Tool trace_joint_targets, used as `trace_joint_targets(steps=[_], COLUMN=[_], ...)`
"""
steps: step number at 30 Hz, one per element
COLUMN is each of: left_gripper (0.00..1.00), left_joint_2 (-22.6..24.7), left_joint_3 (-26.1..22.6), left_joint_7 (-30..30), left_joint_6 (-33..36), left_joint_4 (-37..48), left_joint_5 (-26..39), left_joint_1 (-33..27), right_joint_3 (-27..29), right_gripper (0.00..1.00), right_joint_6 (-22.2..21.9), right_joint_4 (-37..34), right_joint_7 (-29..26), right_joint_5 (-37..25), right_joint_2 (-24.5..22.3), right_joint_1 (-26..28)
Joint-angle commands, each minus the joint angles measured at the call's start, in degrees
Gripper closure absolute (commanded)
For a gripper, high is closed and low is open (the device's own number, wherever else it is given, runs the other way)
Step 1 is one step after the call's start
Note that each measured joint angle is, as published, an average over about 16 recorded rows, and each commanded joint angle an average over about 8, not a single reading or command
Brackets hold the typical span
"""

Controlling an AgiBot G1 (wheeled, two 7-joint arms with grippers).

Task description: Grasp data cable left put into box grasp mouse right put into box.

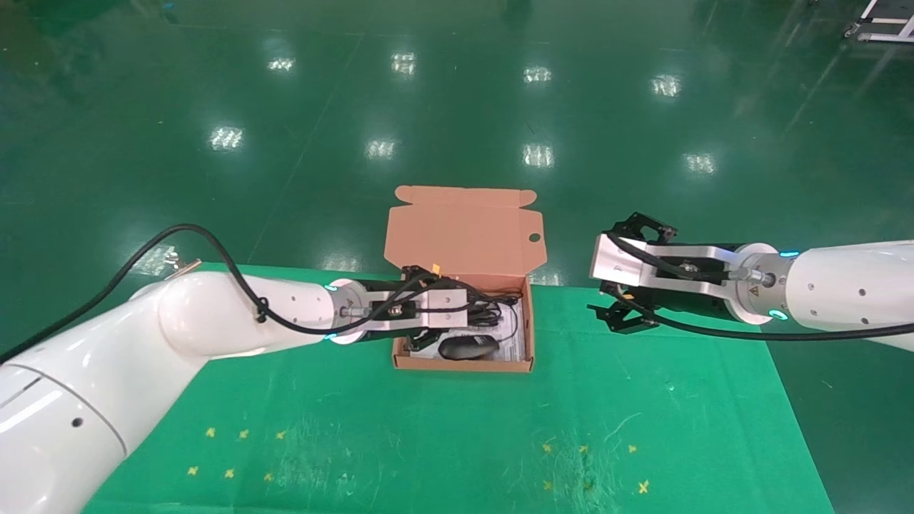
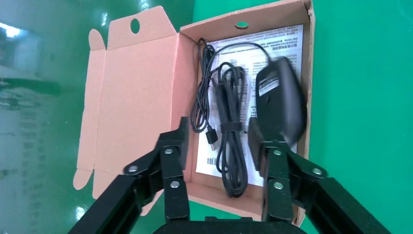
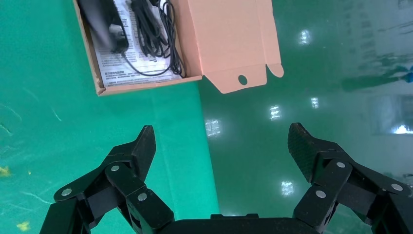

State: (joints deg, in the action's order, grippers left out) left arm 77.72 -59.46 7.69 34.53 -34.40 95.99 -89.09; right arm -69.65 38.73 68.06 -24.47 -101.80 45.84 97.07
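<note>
Box (image 1: 464, 235) on the tabletop (image 1: 457, 428) holds the cable (image 2: 230, 126) at its far side and the mouse (image 1: 468, 348) nearer. Left hand (image 2: 221, 146) hovers open above them, empty. Right hand (image 3: 221, 146), open, waits right of the box. Mouse: light, rigid, smooth; grip its flanks.

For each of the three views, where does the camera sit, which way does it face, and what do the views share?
Head view: up high, facing forward and down at the box; both arms show.
Left wrist view: over the box, looking past the open left gripper at the data cable and mouse.
Right wrist view: beside the box, open right gripper over the table edge.
All share the box.
</note>
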Motion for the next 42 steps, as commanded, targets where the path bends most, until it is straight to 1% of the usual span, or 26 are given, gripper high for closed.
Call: trace_joint_targets(steps=[1,8,12,16,21,42], left_gripper=[0.0,0.0,0.0,0.0,0.0,0.0], left_joint_2=[-0.4,-0.4,-0.1,-0.3,-2.6,-17.5], left_joint_3=[0.0,0.7,0.8,1.1,3.5,18.3], left_joint_7=[0.0,1.6,2.0,1.8,0.6,-6.5], left_joint_6=[-0.1,-7.0,-9.2,-9.2,-6.0,15.3], left_joint_4=[-0.8,0.2,1.9,2.6,0.5,-14.3], left_joint_5=[-0.1,-0.2,-0.5,-1.3,-4.4,-22.9], left_joint_1=[0.0,-4.2,-6.1,-6.6,-4.9,7.2], right_joint_3=[0.0,1.8,1.9,1.8,4.1,22.2], right_gripper=[0.0,0.0,0.0,0.0,0.0,0.0], right_joint_6=[0.0,-3.6,-3.5,-2.8,-0.3,17.0], right_joint_4=[0.2,-5.3,-7.4,-8.1,-7.7,-2.9], right_joint_7=[0.0,2.4,4.9,6.1,6.4,9.0], right_joint_5=[0.0,-1.4,-1.9,-2.3,0.4,22.1], right_joint_2=[-0.1,2.3,3.1,3.4,2.8,-2.2], right_joint_1=[0.0,3.8,5.5,6.2,4.4,-10.1])
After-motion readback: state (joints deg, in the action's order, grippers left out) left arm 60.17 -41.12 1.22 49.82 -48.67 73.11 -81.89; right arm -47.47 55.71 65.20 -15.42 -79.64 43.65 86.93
